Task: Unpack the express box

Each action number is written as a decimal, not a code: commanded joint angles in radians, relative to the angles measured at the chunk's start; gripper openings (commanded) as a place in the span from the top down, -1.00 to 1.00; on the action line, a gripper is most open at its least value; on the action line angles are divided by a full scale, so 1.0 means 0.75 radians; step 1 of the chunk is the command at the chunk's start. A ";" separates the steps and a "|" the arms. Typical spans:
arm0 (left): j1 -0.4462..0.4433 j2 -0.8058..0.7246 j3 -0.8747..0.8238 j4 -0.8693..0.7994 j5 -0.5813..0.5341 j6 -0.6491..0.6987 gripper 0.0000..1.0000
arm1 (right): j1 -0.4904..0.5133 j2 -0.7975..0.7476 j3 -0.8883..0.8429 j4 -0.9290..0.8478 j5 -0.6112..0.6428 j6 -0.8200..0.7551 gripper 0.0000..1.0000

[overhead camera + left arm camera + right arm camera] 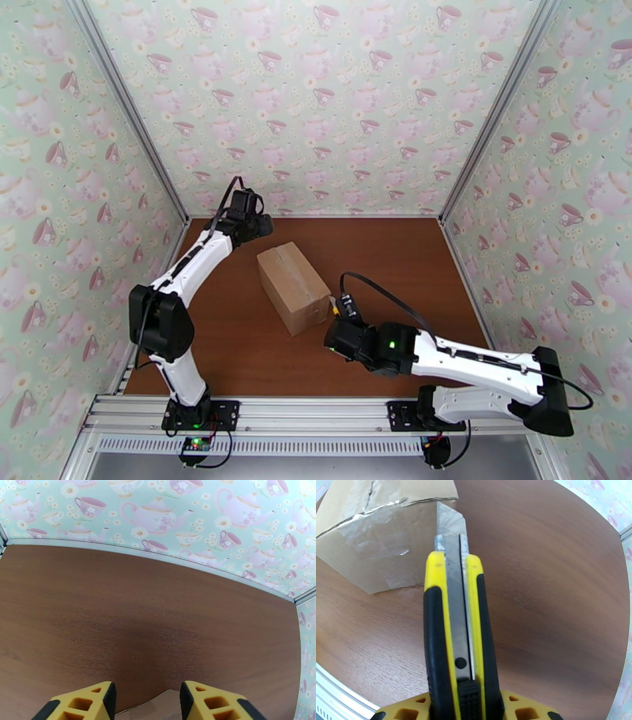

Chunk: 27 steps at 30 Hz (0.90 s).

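Observation:
The express box (292,284), a plain brown carton, lies at an angle in the middle of the table. My right gripper (341,328) is at its near end, shut on a yellow-and-black utility knife (454,618). The extended blade (450,523) points at the box's end face (375,547), just under a torn, taped flap edge (375,511). My left gripper (251,223) hovers by the box's far left corner. Its yellow fingers (85,703) stand apart, and a corner of cardboard (158,707) shows low between them.
Teacup-patterned walls (316,103) close in the brown table (395,260) at the back and both sides. A metal rail (316,414) runs along the near edge. Bare table (158,610) stretches beyond the left gripper to the back wall.

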<state>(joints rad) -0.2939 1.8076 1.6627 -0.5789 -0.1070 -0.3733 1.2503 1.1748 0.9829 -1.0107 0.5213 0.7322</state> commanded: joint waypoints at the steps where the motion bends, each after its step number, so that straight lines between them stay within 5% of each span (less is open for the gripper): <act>1: 0.004 0.006 0.015 0.008 0.026 0.017 0.02 | 0.008 -0.004 0.032 0.034 0.025 -0.035 1.00; 27: 0.005 0.000 -0.012 0.016 0.037 0.007 0.02 | 0.039 0.045 0.033 0.024 0.008 -0.025 1.00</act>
<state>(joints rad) -0.2939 1.8076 1.6623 -0.5785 -0.0925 -0.3737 1.2667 1.2091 0.9829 -1.0000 0.5201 0.7177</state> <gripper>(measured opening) 0.491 0.387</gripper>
